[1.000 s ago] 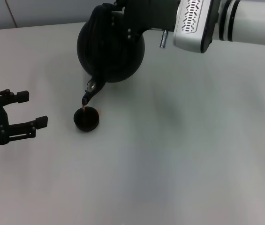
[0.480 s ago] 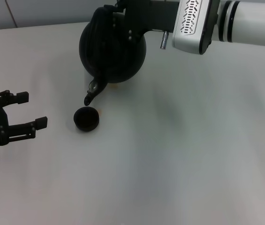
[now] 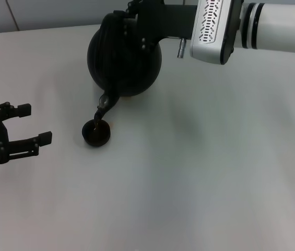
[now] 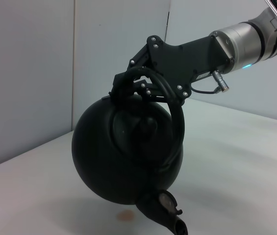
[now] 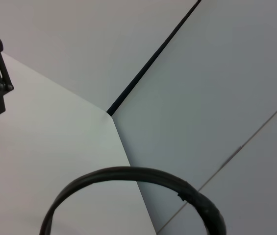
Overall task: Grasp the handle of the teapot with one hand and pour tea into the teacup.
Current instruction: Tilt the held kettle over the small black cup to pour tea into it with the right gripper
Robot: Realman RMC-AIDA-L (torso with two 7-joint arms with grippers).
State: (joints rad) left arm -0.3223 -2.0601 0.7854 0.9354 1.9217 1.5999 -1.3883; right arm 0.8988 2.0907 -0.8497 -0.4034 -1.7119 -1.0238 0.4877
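The glossy black teapot hangs tilted in the air at the back of the table, its short spout pointing down right over the rim of the tiny dark teacup. My right gripper is shut on the arched black handle at the top of the pot. The left wrist view shows the pot and the right gripper from the side. The handle's arc also shows in the right wrist view. My left gripper is open and empty, to the left of the cup.
A pale orange-brown tea spot lies on the white table under the pot. Grey walls stand behind the table.
Half a second ago the spout was lifted clear of the cup. Now the pot has tipped down again and the spout is over the cup's rim. The left arm has not moved.
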